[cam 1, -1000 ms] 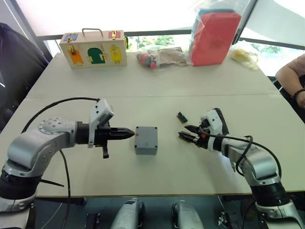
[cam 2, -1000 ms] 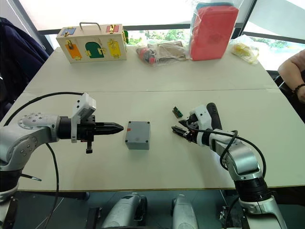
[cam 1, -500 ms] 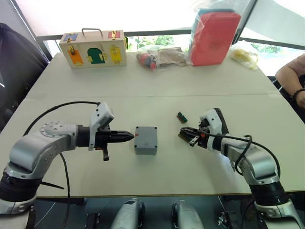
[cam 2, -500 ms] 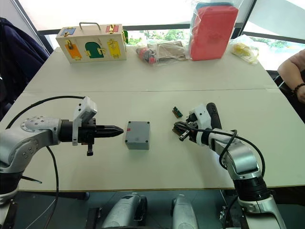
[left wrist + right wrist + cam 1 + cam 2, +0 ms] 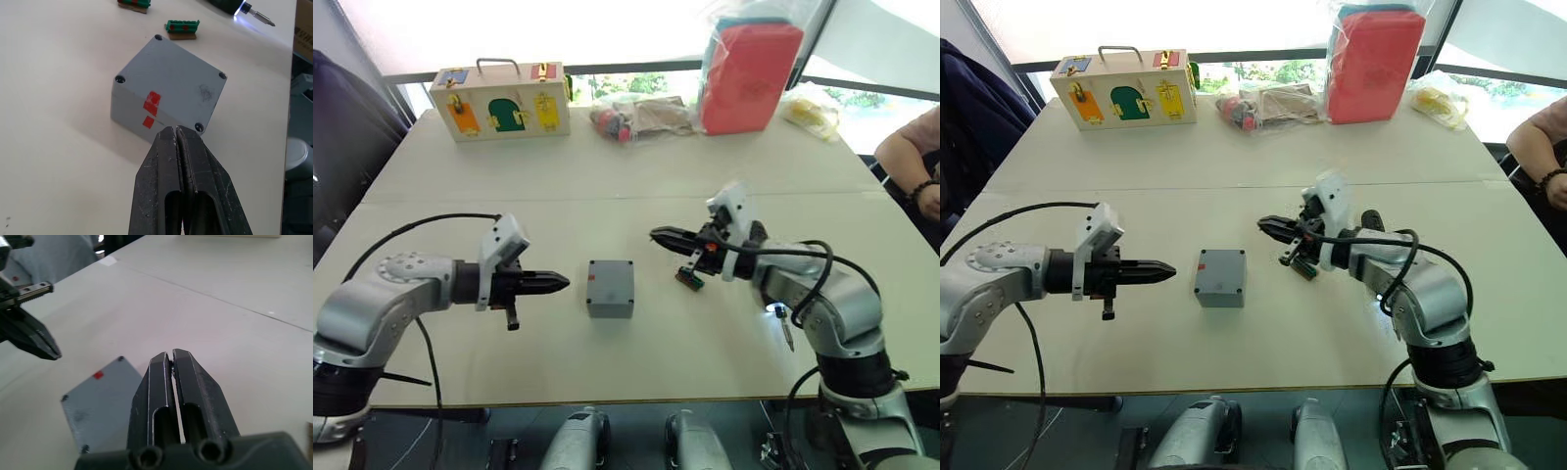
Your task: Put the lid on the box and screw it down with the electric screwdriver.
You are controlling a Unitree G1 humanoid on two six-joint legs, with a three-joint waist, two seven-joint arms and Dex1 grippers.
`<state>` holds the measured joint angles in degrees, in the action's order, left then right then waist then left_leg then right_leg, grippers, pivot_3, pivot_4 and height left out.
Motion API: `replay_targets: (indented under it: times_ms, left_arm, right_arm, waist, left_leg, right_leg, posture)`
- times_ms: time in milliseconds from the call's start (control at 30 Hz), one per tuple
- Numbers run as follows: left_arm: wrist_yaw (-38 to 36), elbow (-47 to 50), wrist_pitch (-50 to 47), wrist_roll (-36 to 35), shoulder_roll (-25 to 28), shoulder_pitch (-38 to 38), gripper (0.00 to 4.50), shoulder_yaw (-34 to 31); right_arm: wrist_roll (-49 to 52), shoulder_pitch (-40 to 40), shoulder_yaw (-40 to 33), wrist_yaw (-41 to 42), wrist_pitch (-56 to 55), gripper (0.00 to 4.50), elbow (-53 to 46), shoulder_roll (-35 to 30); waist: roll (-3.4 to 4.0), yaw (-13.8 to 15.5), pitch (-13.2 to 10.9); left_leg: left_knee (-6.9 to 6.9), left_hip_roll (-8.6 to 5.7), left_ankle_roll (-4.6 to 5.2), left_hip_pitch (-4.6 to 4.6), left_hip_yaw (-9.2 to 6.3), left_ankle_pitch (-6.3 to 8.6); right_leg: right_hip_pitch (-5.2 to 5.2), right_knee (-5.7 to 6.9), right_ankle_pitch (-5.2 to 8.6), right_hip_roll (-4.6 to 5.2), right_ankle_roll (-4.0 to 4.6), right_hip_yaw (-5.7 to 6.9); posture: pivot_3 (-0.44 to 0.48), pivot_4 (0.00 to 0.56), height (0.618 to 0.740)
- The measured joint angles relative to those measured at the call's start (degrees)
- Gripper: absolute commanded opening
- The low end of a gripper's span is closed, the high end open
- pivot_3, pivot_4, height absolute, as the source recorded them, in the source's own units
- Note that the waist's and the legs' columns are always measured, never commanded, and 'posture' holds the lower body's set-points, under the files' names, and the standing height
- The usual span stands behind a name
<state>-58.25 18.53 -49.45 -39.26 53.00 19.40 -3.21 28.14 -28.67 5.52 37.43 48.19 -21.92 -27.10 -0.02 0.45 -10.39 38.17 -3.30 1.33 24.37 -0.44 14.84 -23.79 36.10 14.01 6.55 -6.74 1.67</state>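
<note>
Left gripper [image 5: 563, 282]: fingers pressed together, nothing held, level with the box [image 5: 142, 110] and aimed at its red-marked side, just beside it but apart.

Centre of table [image 5: 607, 196]: box upright, lid [image 5: 168, 68] apparently seated on top, corner holes exposed; no screw heads discernible.

Right of box: right gripper [image 5: 656, 234] raised off the table, fingers closed tip to tip; cannot tell whether anything tiny is pinched between them. Small green block [image 5: 688, 278] below it.

Further right: electric screwdriver [image 5: 783, 323] lying on the table, tip lit, ungrasped.

Risks, as judged:
- box unbraced, so likely to skid or twist under bit pressure;
- lid liable to shift off its holes if nudged;
- slim tool liable to roll away from closed fingers on approach;
- green block close enough to be swept aside.
</note>
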Motion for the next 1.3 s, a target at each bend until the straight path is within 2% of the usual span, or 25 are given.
replay_targets:
  times_ms: [167, 967, 1067, 1267, 1300]
  left_arm:
    - [0.33, 0.04, 0.10, 0.00, 0.17, -0.99, 0.00, -0.46]
    - [3.05, 1.88, -0.29, -1.29, -0.22, -1.77, 0.00, -1.01]
    - [3.05, 1.88, -0.29, -1.39, -0.22, -1.73, 0.00, -1.01]
    - [3.20, 1.87, -0.36, -2.01, -1.36, -1.08, 0.00, -1.01]
    - [3.19, 1.87, -0.38, -2.38, -1.63, -0.57, 0.00, -1.01]
  right_arm:
    - [-2.22, 0.12, 4.77, 0.69, -2.59, 0.04, 2.82, 1.18]
    - [-7.20, 0.35, 7.11, 2.38, -7.54, 0.04, 9.06, 2.49]
    - [-7.30, 0.35, 7.23, 2.52, -7.53, 0.74, 9.30, 2.49]
    - [-7.18, 0.16, 6.95, 3.23, -6.85, 3.14, 9.17, 1.41]
    - [-7.01, -0.01, 6.47, 3.21, -6.10, 3.14, 8.90, 0.91]
  waist:
    - [0.00, 0.23, 0.00]
    - [0.00, -0.02, 0.00]
    - [0.00, -0.03, 0.00]
    - [0.00, 0.10, 0.00]
    - [0.00, 0.18, 0.00]
  left_leg:
    - [0.02, -0.03, 0.00, 0.00, 0.00, 0.00]
    - [0.01, -0.02, -0.03, 0.00, 0.00, -0.01]
    - [0.01, -0.02, -0.03, 0.00, 0.00, -0.02]
    - [0.01, -0.02, -0.03, 0.00, 0.00, -0.02]
    - [0.02, -0.02, -0.03, 0.00, 0.00, -0.02]
  right_leg:
    - [0.03, 0.01, 0.00, 0.02, 0.00, 0.00]
    - [-0.01, 0.02, 0.00, 0.00, 0.00, -0.01]
    - [-0.01, 0.03, 0.00, 0.00, 0.00, -0.01]
    - [-0.01, 0.03, 0.00, 0.00, 0.00, -0.01]
    - [0.00, 0.02, 0.00, 0.00, 0.00, -0.01]
  posture:
    - [0.000, 0.150, 0.740]
    - [0.000, 0.150, 0.740]
    - [0.000, 0.150, 0.740]
    - [0.000, 0.150, 0.740]
    - [0.000, 0.150, 0.740]
